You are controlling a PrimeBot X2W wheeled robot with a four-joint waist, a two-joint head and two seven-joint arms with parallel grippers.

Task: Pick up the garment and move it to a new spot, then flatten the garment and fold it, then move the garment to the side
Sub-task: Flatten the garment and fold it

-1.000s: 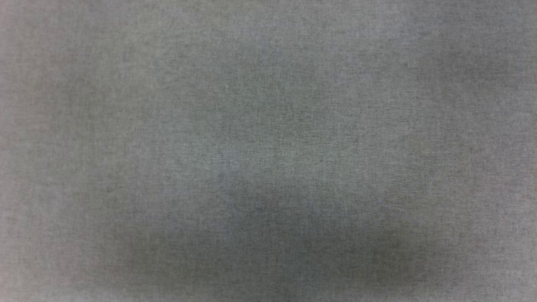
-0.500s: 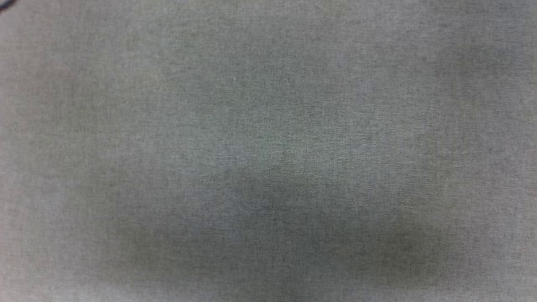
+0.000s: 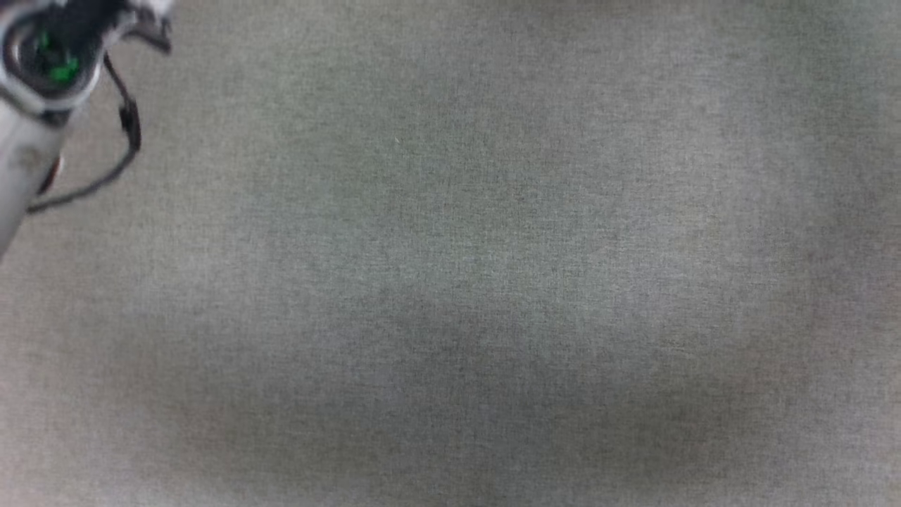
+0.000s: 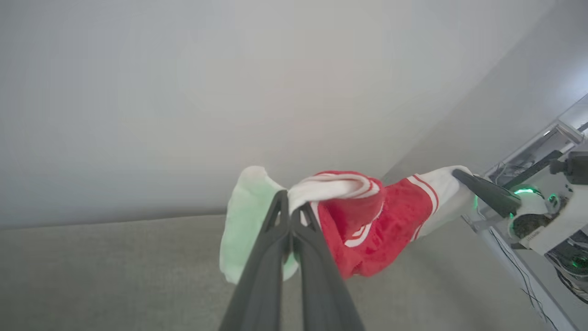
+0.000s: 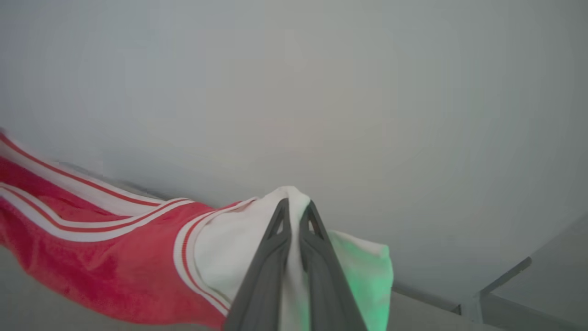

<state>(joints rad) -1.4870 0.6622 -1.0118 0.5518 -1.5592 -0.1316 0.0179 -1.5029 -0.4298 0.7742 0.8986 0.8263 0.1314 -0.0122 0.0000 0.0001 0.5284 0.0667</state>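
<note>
A grey woven table (image 3: 493, 282) lies under the head camera, with soft shadow toward its near side. In the wrist views a plain pale wall (image 4: 229, 92) rises behind it. At the upper left of the head view a blurred pale forearm (image 3: 21, 162) leans in. It has a green-lit ring and a loose black cable (image 3: 130, 127).

The left hand (image 4: 290, 204) is clamped tight, its two dark fingers pressed together on a bunched white fold of the garment (image 4: 381, 230). Just left of the fingertips a white sleeve hangs down, tinted green by light. Just right of them a rolled white edge with thin red stripes curls over. Beyond that edge the red body sags in a soft pouch over the table. Whether its lowest fold touches the table cannot be told. Farther right, the red meets a white-and-red striped band and then the other white sleeve. The right hand (image 4: 457, 174) pinches the end of that sleeve.

In its own wrist view the right hand (image 5: 295, 204) is closed on white sleeve cloth that peaks just above its fingertips. Right of the fingers the sleeve falls away green-tinted. Left of them come the striped band and then the red body, crossed by white bands with thin red lines. So the garment hangs slung between the two hands.
</note>
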